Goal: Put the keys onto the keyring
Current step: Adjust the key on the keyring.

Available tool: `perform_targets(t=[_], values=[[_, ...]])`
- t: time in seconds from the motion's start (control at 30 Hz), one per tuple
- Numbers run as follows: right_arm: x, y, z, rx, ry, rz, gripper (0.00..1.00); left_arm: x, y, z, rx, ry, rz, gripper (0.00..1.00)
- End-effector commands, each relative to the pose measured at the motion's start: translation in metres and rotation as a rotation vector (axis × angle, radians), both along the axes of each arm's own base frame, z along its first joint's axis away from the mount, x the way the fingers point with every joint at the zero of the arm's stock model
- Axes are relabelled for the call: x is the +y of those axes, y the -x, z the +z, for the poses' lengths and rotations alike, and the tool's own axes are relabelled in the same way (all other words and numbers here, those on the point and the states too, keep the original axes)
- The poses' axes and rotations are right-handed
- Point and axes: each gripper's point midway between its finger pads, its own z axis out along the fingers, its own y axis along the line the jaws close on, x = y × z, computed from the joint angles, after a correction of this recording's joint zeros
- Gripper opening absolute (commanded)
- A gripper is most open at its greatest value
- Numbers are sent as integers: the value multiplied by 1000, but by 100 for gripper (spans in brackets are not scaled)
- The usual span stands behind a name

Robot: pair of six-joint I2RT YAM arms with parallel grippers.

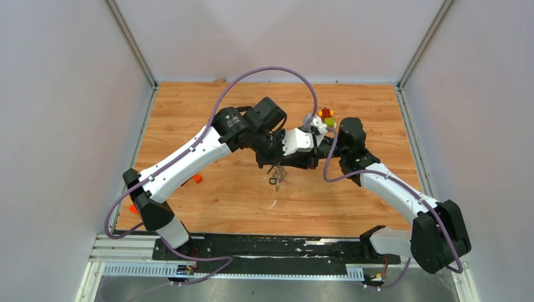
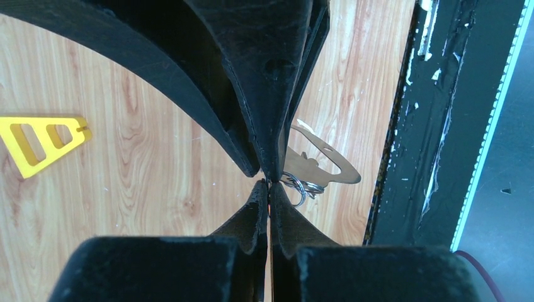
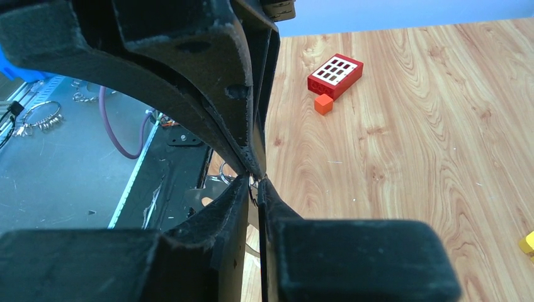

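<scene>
Keys (image 1: 278, 175) hang in a small bunch, a black tag lowest, over the middle of the table (image 1: 352, 201), right under the spot where the two arms meet. Whether the bunch touches the wood cannot be told. In the left wrist view the keyring (image 2: 324, 165) shows as a flat silver piece with cut-outs, jutting to the right from just behind the fingertips, with thin split rings (image 2: 301, 187) beside it.

The left gripper (image 2: 267, 182) is clamped tight, its tips pressed together where the silver metal emerges. Which piece it pinches is hidden. The right gripper (image 3: 255, 177) is drawn to a narrow slit, tips all but meeting, with silver metal and a fine ring showing just behind them. Whether it grips anything is unclear.

Further out, a yellow triangle frame (image 2: 41, 141) lies flat on the wood, well apart from the bunch. A red block (image 3: 335, 75) with a white grid face lies on the wood with an orange cube (image 3: 323, 104) just beside it. A toy block figure (image 1: 326, 116) stands far of the wrists, right of centre.
</scene>
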Motion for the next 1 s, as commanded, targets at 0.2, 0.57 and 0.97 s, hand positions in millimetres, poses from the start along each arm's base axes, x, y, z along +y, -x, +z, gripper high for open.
perform_targets(t=[0.2, 0.57, 0.97], values=[[3, -3, 15, -81, -25, -13, 4, -10, 6, 26, -16, 120, 5, 0], [-3, -8, 16, -150, -4, -50, 0, -5, 7, 36, -12, 221, -9, 2], [-9, -9, 19, -157, -11, -56, 0, 0, 3, 48, -146, 332, -64, 36]])
